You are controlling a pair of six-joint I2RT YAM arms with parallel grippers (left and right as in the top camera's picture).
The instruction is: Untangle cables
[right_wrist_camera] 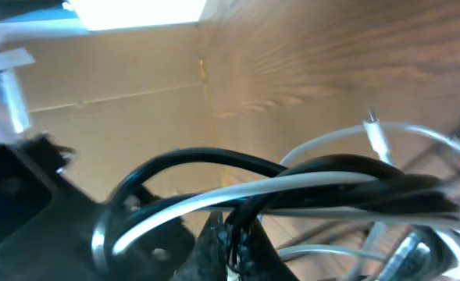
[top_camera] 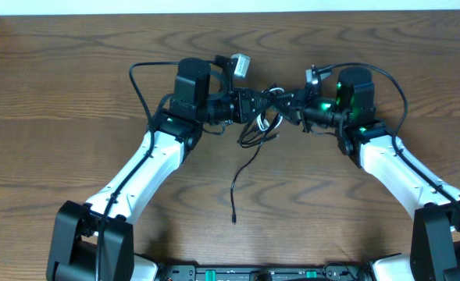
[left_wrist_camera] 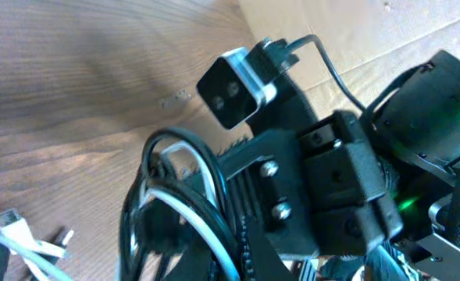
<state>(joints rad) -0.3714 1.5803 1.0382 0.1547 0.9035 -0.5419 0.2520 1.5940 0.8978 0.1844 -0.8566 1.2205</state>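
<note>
The black cable [top_camera: 245,160] and white cable [top_camera: 267,125] hang in a knot between my two grippers, lifted over the middle of the table. The black one's tail trails down to a plug end [top_camera: 233,220] on the wood. My left gripper [top_camera: 259,104] is shut on the bundle; its wrist view shows black cable [left_wrist_camera: 136,211] and white cable [left_wrist_camera: 202,222] looping round the left gripper [left_wrist_camera: 249,254]. My right gripper [top_camera: 289,101] faces it, a few centimetres away. In the right wrist view the right gripper [right_wrist_camera: 231,246] is shut on black cable [right_wrist_camera: 347,168], with white cable [right_wrist_camera: 237,191] crossing above.
White plug ends [left_wrist_camera: 19,238] hang from the lifted bundle. Cardboard walls stand at the table's left and right ends. The right arm's body [left_wrist_camera: 339,179] fills much of the left wrist view, very close to my left gripper.
</note>
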